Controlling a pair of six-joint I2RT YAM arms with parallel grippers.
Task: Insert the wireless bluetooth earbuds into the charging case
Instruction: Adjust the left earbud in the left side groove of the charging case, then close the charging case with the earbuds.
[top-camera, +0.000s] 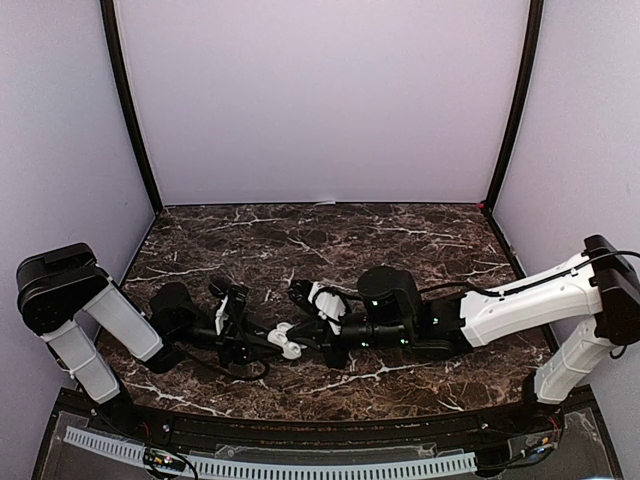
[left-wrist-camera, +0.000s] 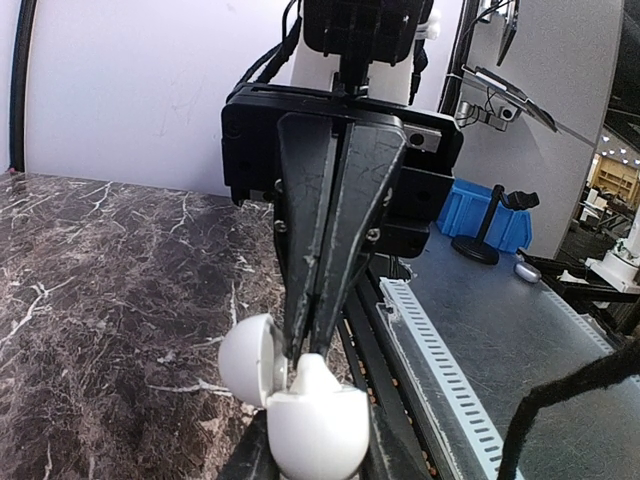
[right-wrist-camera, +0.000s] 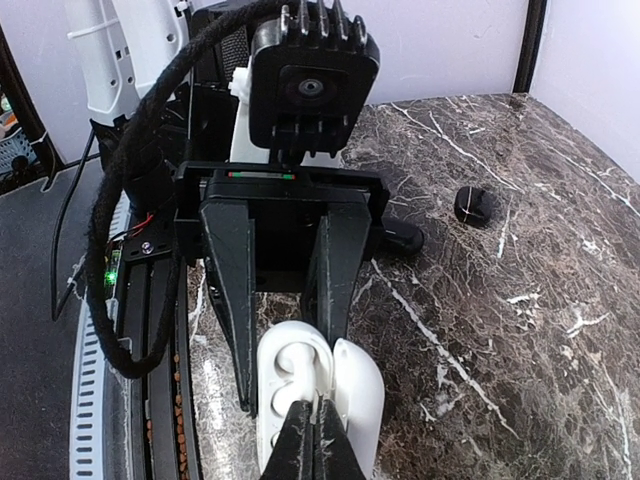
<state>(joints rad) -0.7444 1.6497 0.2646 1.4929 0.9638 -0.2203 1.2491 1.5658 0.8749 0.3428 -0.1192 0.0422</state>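
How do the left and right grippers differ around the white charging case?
The left gripper clamps the open charging case; the right gripper is shut on nothing visible. The left gripper straddles the case; the right gripper's tips meet at its open cavity. Both are closed.

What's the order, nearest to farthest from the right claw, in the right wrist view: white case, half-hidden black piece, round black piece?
1. White case, centre foreground.
2. Half-hidden black piece, beyond, slightly right.
3. Round black piece, farthest, further right.
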